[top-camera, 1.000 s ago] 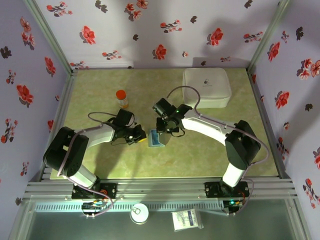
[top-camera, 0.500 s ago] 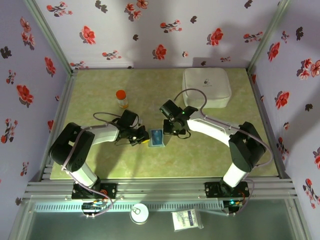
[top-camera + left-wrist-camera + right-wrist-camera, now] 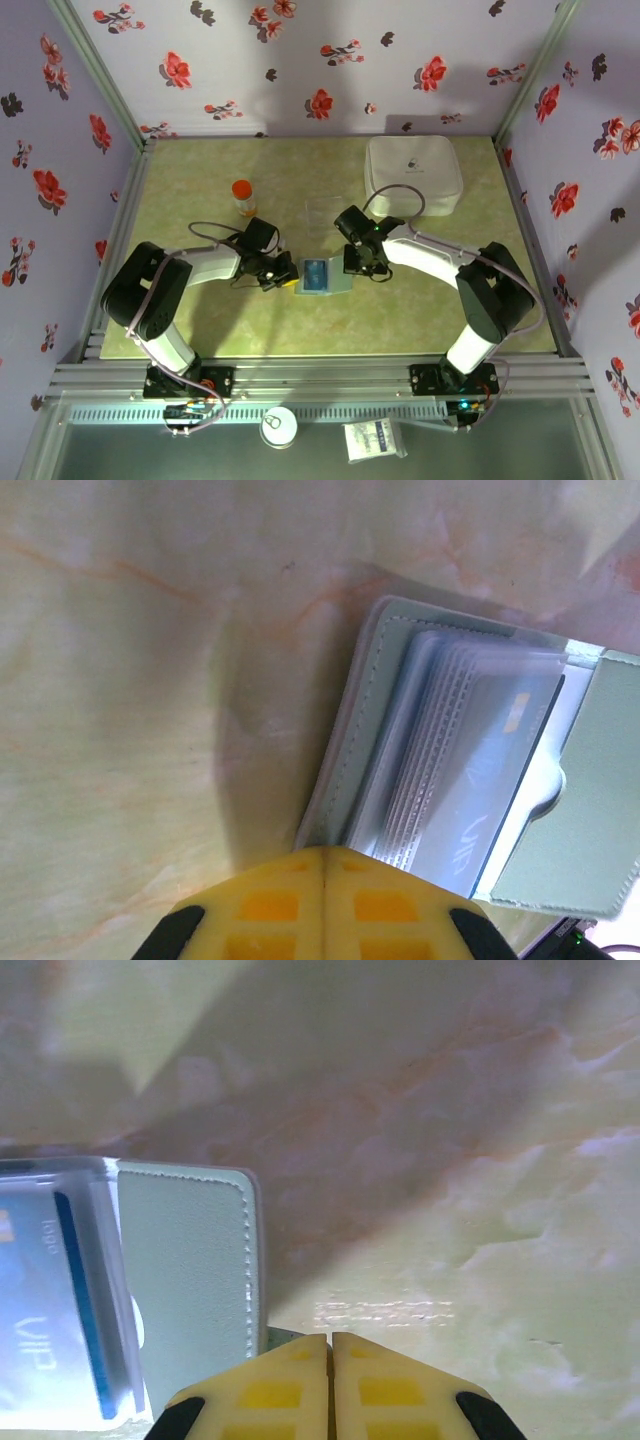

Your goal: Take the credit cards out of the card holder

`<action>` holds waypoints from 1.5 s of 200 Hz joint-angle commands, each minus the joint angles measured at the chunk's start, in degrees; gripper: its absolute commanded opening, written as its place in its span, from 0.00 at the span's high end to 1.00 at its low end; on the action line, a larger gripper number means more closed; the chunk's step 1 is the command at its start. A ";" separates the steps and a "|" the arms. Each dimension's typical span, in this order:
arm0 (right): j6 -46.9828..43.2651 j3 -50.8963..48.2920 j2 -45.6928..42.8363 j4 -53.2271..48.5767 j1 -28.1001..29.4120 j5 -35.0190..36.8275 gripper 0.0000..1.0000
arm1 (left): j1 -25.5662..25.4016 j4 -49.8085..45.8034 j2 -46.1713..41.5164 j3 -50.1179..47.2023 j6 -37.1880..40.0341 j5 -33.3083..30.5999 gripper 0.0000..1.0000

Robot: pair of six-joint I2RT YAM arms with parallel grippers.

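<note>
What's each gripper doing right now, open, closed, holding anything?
Left gripper: shut, pinching one edge of the card holder.
Right gripper: shut, pinching the card holder's opposite flap.

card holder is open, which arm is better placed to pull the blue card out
Right, probably. The left hand pinches the card holder by the panel carrying the sleeved blue card, anchoring it; the right hand holds only the bare flap and could release to reach over.

The blue card (image 3: 45, 1295) in the card holder (image 3: 190, 1270) carries the word "VIP" and a smaller "logo"; nothing else is readable.
</note>
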 commanded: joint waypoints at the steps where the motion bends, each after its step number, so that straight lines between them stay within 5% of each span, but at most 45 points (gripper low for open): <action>1: -1.29 -0.49 1.48 0.30 -0.33 3.02 0.99 | -0.36 -4.48 0.42 0.25 1.63 -2.44 0.98; 132: -1.35 2.41 8.46 6.05 0.67 -1.36 0.99 | 3.15 -6.85 -3.93 -3.69 3.25 -4.47 0.99; 205: -3.07 1.57 8.25 0.43 0.50 6.50 0.99 | 3.36 -6.50 -2.59 -4.92 3.47 -4.06 0.99; 300: -2.96 0.60 9.81 -0.19 0.49 8.12 0.96 | 3.49 -5.55 -2.06 -6.73 3.11 -4.15 0.99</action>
